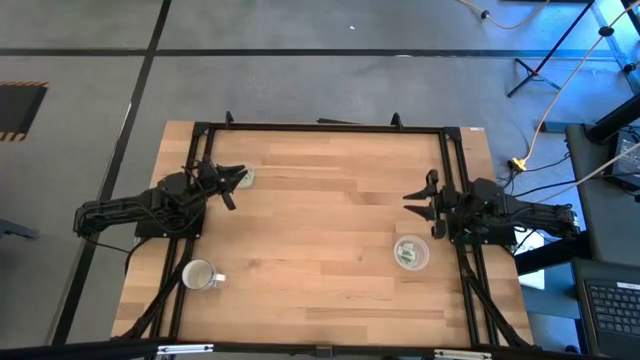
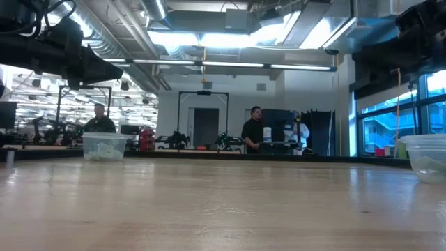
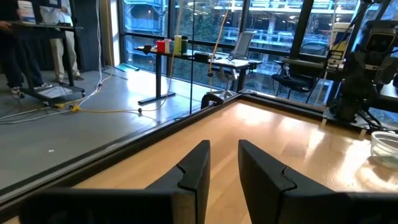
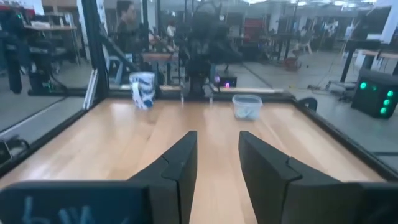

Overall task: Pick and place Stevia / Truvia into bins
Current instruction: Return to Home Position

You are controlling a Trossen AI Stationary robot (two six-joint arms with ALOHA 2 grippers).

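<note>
Two clear bins stand on the table. One (image 1: 246, 178) is at the far left, next to my left gripper (image 1: 235, 187), and also shows in the low view (image 2: 104, 146) and the right wrist view (image 4: 247, 107). The other (image 1: 411, 252) is near the right edge and shows in the low view (image 2: 426, 157) and the left wrist view (image 3: 385, 149). Pale green sachets (image 1: 407, 254) lie inside the right bin. I see pale contents in the left bin. No sachet shows on the bare table. My left gripper (image 3: 224, 168) is open and empty. My right gripper (image 1: 418, 200) (image 4: 217, 168) is open and empty, just beyond the right bin.
A white mug with a handle (image 1: 200, 275) (image 4: 143, 90) stands on the table's near left part. A black frame (image 1: 320, 126) runs along the table's far edge and sides. People stand in the room beyond the table (image 2: 254, 129).
</note>
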